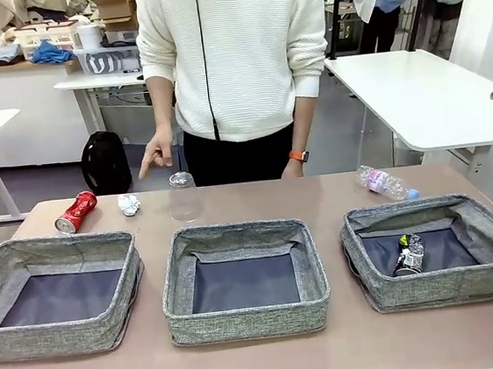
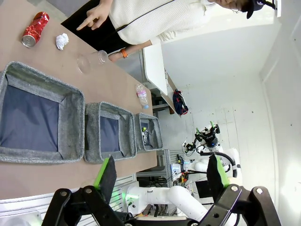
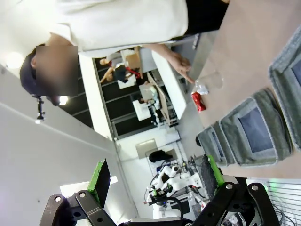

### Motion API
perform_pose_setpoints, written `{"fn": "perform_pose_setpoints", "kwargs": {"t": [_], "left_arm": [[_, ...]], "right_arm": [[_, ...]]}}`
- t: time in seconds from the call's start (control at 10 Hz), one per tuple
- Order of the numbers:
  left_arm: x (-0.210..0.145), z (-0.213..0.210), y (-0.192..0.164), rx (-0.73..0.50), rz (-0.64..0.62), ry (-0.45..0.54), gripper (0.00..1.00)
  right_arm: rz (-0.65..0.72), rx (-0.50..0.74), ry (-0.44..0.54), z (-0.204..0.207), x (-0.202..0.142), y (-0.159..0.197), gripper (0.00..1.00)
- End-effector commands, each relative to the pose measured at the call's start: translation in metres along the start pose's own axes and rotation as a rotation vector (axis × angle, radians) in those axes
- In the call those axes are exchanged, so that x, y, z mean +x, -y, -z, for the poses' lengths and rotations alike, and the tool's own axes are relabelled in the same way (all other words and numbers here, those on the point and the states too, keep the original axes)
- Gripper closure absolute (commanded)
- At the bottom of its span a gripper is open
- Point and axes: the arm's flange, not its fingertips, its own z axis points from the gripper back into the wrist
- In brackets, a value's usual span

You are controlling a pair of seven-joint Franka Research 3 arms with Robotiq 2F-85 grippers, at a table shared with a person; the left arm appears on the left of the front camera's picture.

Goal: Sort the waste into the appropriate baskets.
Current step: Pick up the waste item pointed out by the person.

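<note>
3 baskets (image 1: 247,319) in row, dark crushed can (image 1: 408,254) in rt one.

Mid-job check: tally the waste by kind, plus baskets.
Cans: 2, red can and dark can
Cup: 1
Bottle: 1
Paper ball: 1
Baskets: 3, left basket, middle basket, right basket
Total: 5 waste, 3 baskets

Person's hand (image 1: 157,154) near clear plastic cup (image 1: 183,197)

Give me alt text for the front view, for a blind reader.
Three grey fabric baskets stand in a row on a table; the right basket holds a dark crushed can. Beyond them are a red can, paper ball, clear cup and bottle; a person's hand points down.
</note>
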Motion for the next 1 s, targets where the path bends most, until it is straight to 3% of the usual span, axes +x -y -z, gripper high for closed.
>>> {"fn": "perform_pose_setpoints", "kwargs": {"t": [0.0, 0.7, 0.8, 0.9], "left_arm": [[0.0, 0.0, 0.002, -0.018, 0.018, 0.004, 0.0], [0.0, 0.0, 0.0, 0.0, 0.0, 0.0, 0.0], [-0.001, 0.01, 0.004, 0.157, -0.064, -0.048, 0.0], [0.01, 0.033, 0.026, 0.449, -0.169, -0.001, 0.0]], "right_arm": [[-0.023, 0.025, -0.003, 0.004, 0.002, -0.002, 0.0], [-0.023, 0.025, -0.003, 0.004, 0.002, -0.002, 0.0], [-0.023, 0.025, -0.003, 0.004, 0.002, -0.002, 0.0], [-0.023, 0.025, -0.003, 0.004, 0.002, -0.002, 0.0]]}}
